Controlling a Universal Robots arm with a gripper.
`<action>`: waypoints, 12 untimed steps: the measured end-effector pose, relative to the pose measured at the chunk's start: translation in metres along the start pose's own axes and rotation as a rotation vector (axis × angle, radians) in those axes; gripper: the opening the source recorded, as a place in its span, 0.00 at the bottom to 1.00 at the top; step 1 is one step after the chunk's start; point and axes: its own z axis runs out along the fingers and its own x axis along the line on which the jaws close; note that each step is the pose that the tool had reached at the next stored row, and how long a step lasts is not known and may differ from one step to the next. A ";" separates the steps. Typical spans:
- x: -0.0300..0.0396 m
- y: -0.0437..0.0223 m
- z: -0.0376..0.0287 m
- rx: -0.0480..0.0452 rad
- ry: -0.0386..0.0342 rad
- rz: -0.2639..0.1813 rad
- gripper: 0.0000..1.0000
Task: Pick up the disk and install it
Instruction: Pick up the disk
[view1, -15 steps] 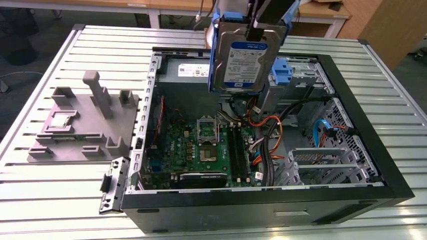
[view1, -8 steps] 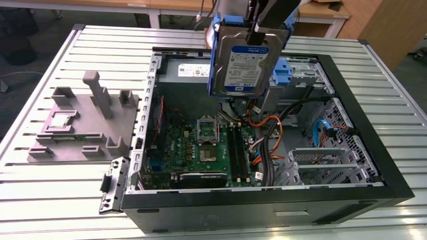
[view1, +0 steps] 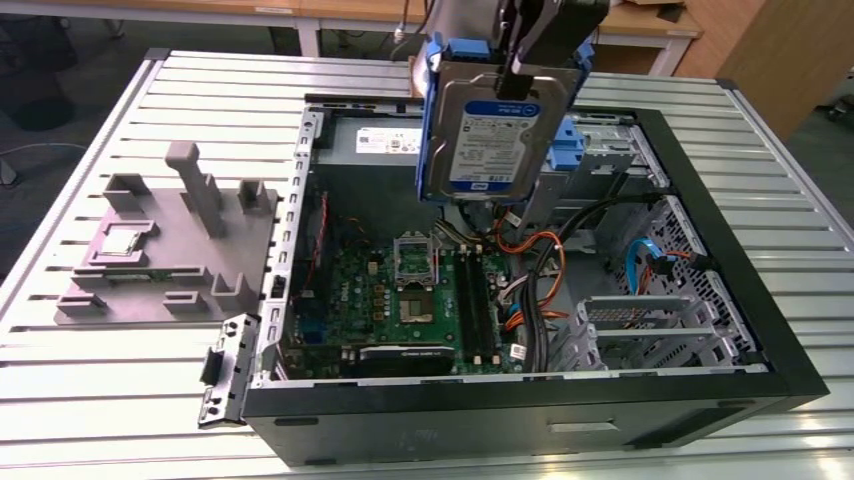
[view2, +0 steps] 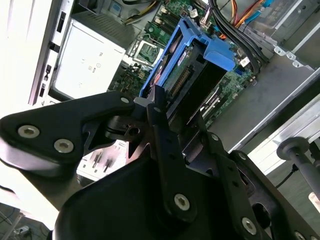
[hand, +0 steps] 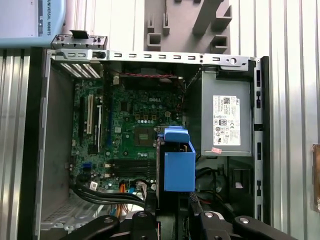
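Note:
The disk (view1: 491, 135) hangs upright above the open computer case (view1: 747, 330), its blue-and-white label facing the exterior view and blue carrier rails round its edges. My gripper (view1: 510, 80) is shut on the disk's upper edge, one black finger (view1: 523, 60) lying over its face. In both wrist views the disk (view2: 186, 70) (hand: 178, 167) shows edge-on between the black fingers, over the motherboard (hand: 135, 130). The gripper (view2: 175, 117) (hand: 172, 210) clamps it from both sides.
Inside the case lie a grey power-supply box (hand: 227, 120), orange and black cables (view1: 541, 275), a blue bracket (view1: 577, 140) and a metal drive cage (view1: 654, 330). A grey fixture with upright posts (view1: 174, 240) stands on the slatted table at the exterior view's left.

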 end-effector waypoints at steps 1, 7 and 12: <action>0.0015 0.0000 0.0000 0.0000 0.0000 0.000 0.35; 0.0039 0.0000 0.0000 0.0000 -0.0002 0.000 0.35; 0.0046 0.0001 -0.0001 0.0000 -0.0003 0.000 0.35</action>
